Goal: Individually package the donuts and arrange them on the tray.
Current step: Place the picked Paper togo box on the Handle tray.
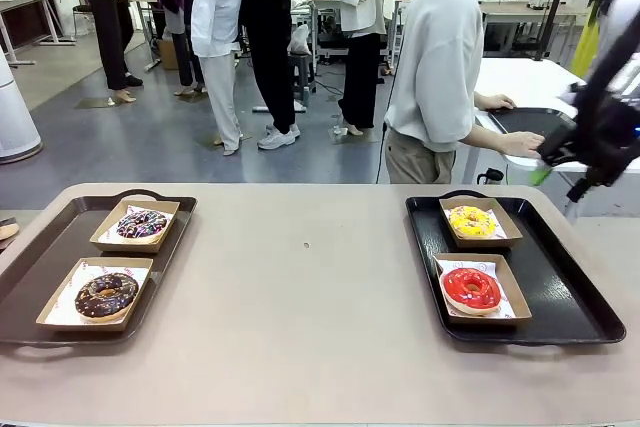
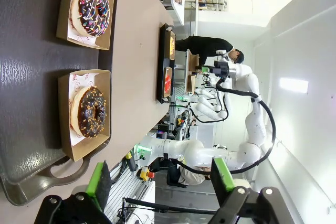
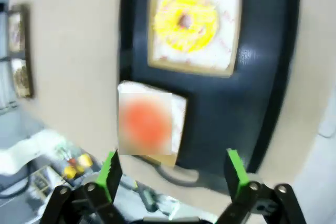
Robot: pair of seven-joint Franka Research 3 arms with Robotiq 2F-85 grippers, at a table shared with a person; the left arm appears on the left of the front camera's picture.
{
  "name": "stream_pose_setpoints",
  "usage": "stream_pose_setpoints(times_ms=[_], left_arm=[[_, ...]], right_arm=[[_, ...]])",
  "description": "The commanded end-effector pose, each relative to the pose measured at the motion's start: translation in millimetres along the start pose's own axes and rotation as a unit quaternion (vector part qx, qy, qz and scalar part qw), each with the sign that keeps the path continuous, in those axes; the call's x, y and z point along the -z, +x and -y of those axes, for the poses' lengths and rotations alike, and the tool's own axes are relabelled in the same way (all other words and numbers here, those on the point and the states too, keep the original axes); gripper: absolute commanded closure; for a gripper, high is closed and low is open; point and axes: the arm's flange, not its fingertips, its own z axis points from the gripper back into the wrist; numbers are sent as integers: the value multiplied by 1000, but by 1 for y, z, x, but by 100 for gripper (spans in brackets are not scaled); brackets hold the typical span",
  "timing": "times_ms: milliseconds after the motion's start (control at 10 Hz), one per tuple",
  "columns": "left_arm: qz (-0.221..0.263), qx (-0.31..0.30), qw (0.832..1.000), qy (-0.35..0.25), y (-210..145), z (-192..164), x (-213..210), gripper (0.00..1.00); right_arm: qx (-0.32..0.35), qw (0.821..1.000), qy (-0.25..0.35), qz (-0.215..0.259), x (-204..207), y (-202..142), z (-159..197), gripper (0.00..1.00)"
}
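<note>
Front view: I see two black trays on table. Left tray (image 1: 60, 247) carries two boxes: sprinkled chocolate donut (image 1: 141, 224) in far box, dark chocolate donut (image 1: 106, 294) in near box. Right tray (image 1: 560, 287) carries yellow donut (image 1: 471, 220) in far box, red donut (image 1: 471, 288) in near box. All four lie flat, holes up. Right arm raised at right edge.

Left wrist view: left gripper (image 2: 160, 179) wide open, empty, above tray's near end by dark chocolate donut.

Right wrist view: right gripper (image 3: 173, 174) spread wide, empty, high over right tray; picture blurred.
</note>
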Motion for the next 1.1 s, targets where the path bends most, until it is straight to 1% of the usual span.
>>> stream_pose_setpoints(times_ms=[0,100,300,400,500,600,700,800,1000], left_arm=[[2,2,1000,-1,-1,2,-1,0],[2,2,1000,-1,-1,2,-1,0],[2,2,1000,-1,-1,2,-1,0],[2,2,1000,-1,-1,2,-1,0],[2,2,1000,-1,-1,2,-1,0],[2,2,1000,-1,-1,2,-1,0],[2,2,1000,-1,-1,2,-1,0],[2,2,1000,-1,-1,2,-1,0],[2,2,1000,-1,-1,2,-1,0]], right_arm=[[-30,992,123,13,-28,-34,36,0],[-25,980,192,47,-44,-42,64,0],[4,950,297,96,-52,-59,124,0],[20,928,348,131,-54,-71,153,0],[43,909,384,160,-51,-81,182,0],[66,894,409,167,-42,-86,211,0],[82,883,428,173,-33,-89,232,0],[92,876,439,177,-26,-93,248,0],[108,878,433,172,-12,-95,266,0]])
